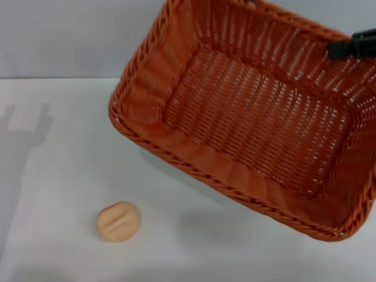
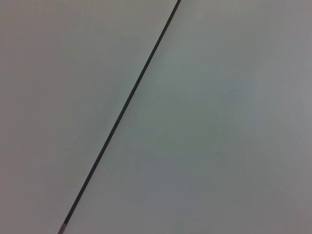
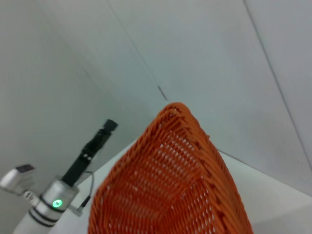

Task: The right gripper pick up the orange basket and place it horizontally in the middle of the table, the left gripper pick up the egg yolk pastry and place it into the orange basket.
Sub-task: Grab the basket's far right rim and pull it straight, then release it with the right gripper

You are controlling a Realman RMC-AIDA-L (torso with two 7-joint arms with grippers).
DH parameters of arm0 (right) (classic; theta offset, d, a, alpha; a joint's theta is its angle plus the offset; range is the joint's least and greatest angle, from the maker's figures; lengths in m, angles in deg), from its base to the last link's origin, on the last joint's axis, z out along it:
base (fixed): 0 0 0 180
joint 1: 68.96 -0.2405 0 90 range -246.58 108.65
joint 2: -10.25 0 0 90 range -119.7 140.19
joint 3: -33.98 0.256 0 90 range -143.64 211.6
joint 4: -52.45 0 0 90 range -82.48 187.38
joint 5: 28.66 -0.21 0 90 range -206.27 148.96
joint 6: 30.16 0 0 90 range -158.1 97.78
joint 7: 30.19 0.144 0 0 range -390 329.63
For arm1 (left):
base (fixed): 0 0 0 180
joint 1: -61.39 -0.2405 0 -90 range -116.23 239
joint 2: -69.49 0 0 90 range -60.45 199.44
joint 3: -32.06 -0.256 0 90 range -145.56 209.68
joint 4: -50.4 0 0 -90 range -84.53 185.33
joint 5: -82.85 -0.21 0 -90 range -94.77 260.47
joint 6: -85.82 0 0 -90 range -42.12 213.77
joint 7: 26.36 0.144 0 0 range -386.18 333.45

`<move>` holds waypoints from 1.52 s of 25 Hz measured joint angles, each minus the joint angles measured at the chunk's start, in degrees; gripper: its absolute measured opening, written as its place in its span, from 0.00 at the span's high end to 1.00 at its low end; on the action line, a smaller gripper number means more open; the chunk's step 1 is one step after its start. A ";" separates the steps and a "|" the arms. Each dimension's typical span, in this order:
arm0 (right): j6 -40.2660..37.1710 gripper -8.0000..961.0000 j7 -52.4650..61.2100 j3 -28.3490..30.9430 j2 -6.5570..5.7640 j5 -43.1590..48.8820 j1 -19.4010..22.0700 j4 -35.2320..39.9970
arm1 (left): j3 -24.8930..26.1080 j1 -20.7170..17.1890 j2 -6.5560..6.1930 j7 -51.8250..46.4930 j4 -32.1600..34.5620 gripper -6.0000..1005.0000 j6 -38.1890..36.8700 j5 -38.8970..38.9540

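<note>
The orange basket (image 1: 252, 111) hangs tilted above the white table (image 1: 64, 147) at the right, its open side turned toward the head camera. My right gripper (image 1: 351, 46) grips its far rim at the upper right, shut on the weave. The right wrist view looks along the basket (image 3: 170, 185) from the side. The egg yolk pastry (image 1: 118, 221) lies on the table near the front left, crease up, apart from the basket. My left gripper (image 3: 106, 127) shows only far off in the right wrist view, raised on its arm, away from the pastry.
A pale wall (image 1: 59, 35) stands behind the table. The left wrist view holds only plain grey panels with a thin dark seam (image 2: 126, 102). A gripper-shaped shadow (image 1: 26, 126) falls on the table's left side.
</note>
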 joint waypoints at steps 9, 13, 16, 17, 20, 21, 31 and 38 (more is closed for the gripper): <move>-3.25 0.82 -6.62 -3.82 -1.88 3.56 -3.71 0.48 | 0.00 0.05 0.07 -0.04 -0.10 0.16 0.82 0.03; -3.81 0.82 -10.88 -6.96 -1.60 6.90 -5.53 0.64 | 0.00 0.03 0.13 -0.43 -0.13 0.16 0.87 0.09; -3.79 0.82 -13.85 -9.16 -0.99 7.33 -6.15 0.68 | -0.09 -0.02 0.15 -0.74 -0.15 0.16 0.88 -0.04; -3.69 0.82 -14.89 -9.77 -0.73 7.38 -6.24 0.68 | -0.29 -0.02 0.16 -0.75 -0.15 0.16 0.89 -0.15; -2.94 0.82 -18.72 -11.09 0.50 8.04 -6.53 0.44 | -0.88 -0.04 0.17 -0.77 -0.16 0.16 1.13 -0.32; -2.94 0.82 -18.72 -11.09 0.50 8.04 -6.53 0.44 | -0.88 -0.04 0.17 -0.77 -0.16 0.16 1.13 -0.32; 2.06 0.82 -23.59 -11.28 4.26 12.48 -6.21 -1.07 | -1.14 -0.73 0.23 -2.70 -0.15 0.16 1.55 -0.36; 3.07 0.82 -24.90 -11.32 4.70 12.76 -6.06 -2.81 | -1.23 -0.82 0.18 -3.05 -0.15 0.16 1.58 -0.36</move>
